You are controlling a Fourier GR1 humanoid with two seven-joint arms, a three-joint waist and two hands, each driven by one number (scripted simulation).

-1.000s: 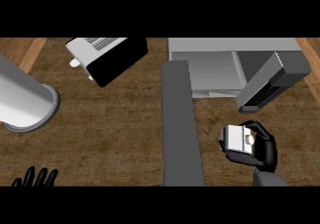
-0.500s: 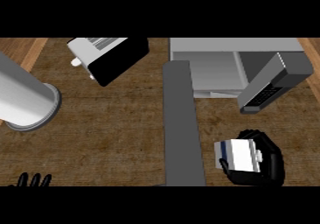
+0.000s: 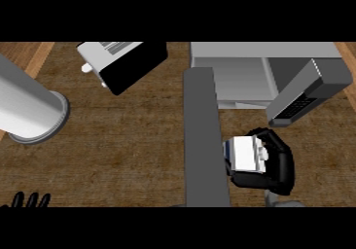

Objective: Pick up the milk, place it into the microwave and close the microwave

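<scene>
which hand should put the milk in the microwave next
The right hand. Its fingers are already curled round the milk, just below the open microwave. The left hand rests at the lower left edge, holding nothing.

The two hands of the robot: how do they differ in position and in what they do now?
The right hand shows whole, in front of the open microwave; only the fingertips of the left hand show, at the lower left edge. The right hand is curled round the milk; the left hand holds nothing, its fingers straight and resting. Both hands are black.
</scene>
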